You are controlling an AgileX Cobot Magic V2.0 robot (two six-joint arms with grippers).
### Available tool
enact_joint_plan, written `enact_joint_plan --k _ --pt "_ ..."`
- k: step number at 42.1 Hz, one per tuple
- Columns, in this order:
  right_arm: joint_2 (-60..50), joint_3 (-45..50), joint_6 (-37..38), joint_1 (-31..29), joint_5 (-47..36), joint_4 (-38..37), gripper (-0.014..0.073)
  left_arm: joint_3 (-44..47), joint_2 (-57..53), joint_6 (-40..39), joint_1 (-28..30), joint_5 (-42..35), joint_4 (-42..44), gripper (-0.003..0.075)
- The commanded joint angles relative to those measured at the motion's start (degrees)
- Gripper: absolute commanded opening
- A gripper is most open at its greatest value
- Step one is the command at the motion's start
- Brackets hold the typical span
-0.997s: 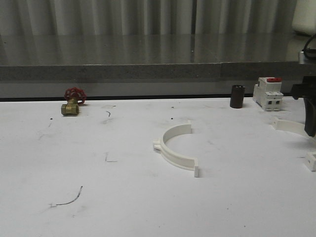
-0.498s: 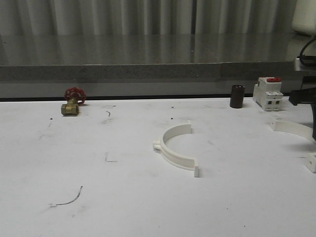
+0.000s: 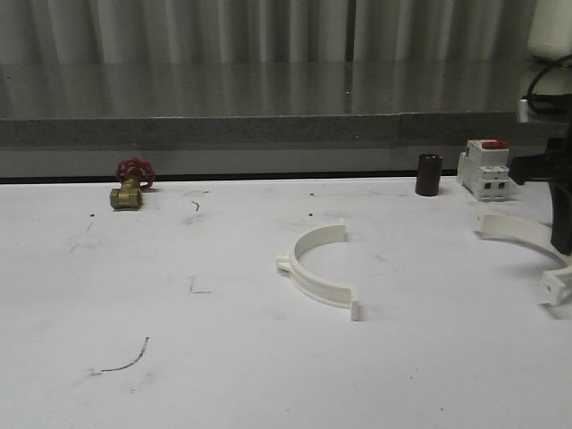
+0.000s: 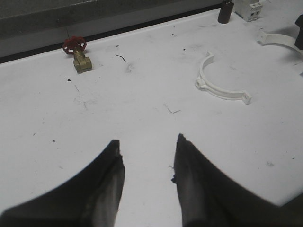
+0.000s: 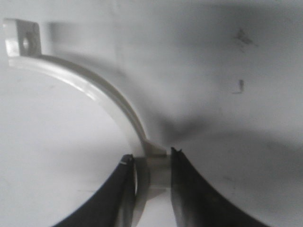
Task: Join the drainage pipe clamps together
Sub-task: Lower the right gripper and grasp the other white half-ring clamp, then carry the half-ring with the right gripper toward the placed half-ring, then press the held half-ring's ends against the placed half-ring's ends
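Shifting inward since the earlier frames, the right-hand clamp half [image 3: 523, 234] is now lying a little further toward the middle of the worktop [image 3: 223, 357], its near tab drawn in from the front view's right edge. The right end effector [image 5: 152, 158] is gripping this half at its side lug, the band sitting pinched between the two fingers in the right wrist view, with one square end tab [image 5: 22, 40] curving away from the grip. The other clamp half [image 3: 319, 266] is resting alone near the worktop's centre, well apart from the first, its open side facing right. The left end effector [image 4: 147, 163] is hovering over bare worktop with its fingers spread and nothing between them. By my reading the task is only beginning: one half is being held, and bringing the two halves together and mating their tabs is all still to come.
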Motion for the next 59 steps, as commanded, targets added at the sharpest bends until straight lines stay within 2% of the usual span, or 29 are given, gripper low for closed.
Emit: enact_joint_plan --k 1,8,26,37,59 --pt "-4.6 -2.1 -0.6 1.4 0.3 1.3 0.0174 -1.6 0.8 -0.1 0.1 -4.2 -0.8 0.0262" --pt "-5.9 -2.5 -0.1 5.1 0.7 5.4 0.0174 -1.6 0.8 -0.1 0.1 -4.2 -0.8 0.0262" --pt "-5.5 -3.1 15.1 15.6 -2.5 6.2 0.0174 -1.6 0.8 -0.1 0.1 -4.2 -0.8 0.0262" --pt "-2.8 -4.8 16.6 17.8 -2.8 6.2 0.0174 -1.6 0.8 -0.1 0.1 -4.2 -0.8 0.0262" --pt "0.3 -5.8 17.4 18.1 -2.7 4.7 0.0174 -1.6 0.8 -0.1 0.1 -4.2 -0.8 0.0262"
